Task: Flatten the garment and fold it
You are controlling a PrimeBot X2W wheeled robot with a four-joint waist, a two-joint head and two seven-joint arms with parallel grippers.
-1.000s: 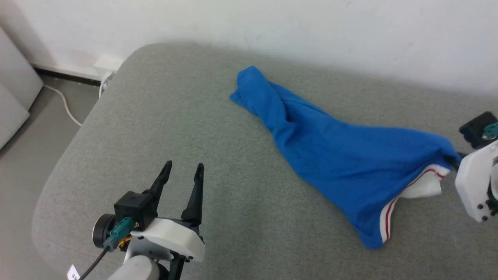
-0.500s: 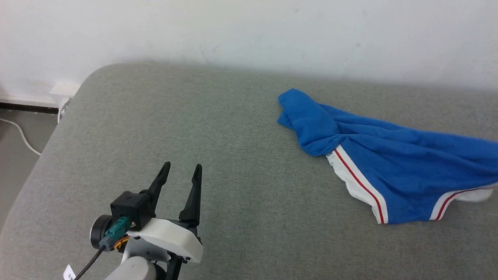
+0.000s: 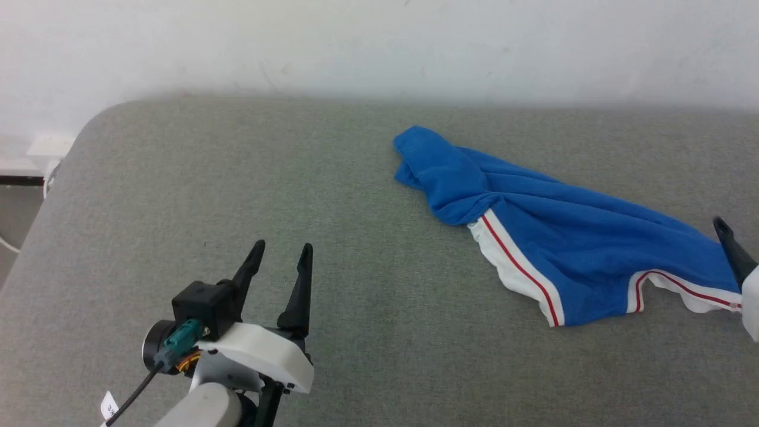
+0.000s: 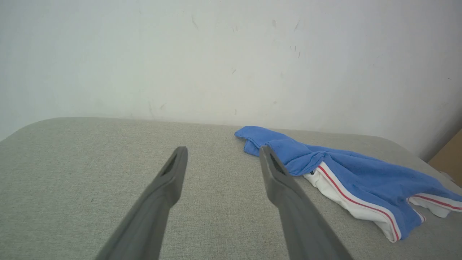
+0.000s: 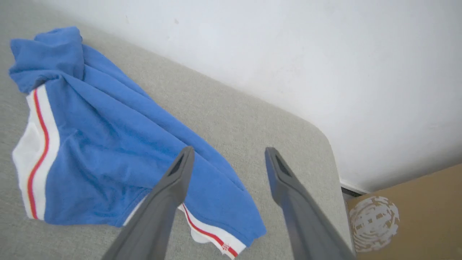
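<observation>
Left gripper: 2 dark fingers apart, nothing between them. It hovers over bare fabric near the front-left corner of the grey cushion, well apart from the garment.

Right gripper: fingers apart, nothing clamped. It sits at the right edge of the cushion, just beside the garment's right end. In the head view, 1 fingertip shows against the blue cloth there. Whether it touches the cloth: cannot tell.

Garment: bright blue jersey, crumpled and unfolded, on the right half of the cushion. It lies as a long band from a bunched blue end near the middle of the back edge down toward the right edge. 2 white bands with a thin red stripe face the front edge, 1 at mid-length and 1 at the right end.

Surroundings: a white wall runs along the cushion's back edge. A brown cardboard box stands beyond the right edge.
</observation>
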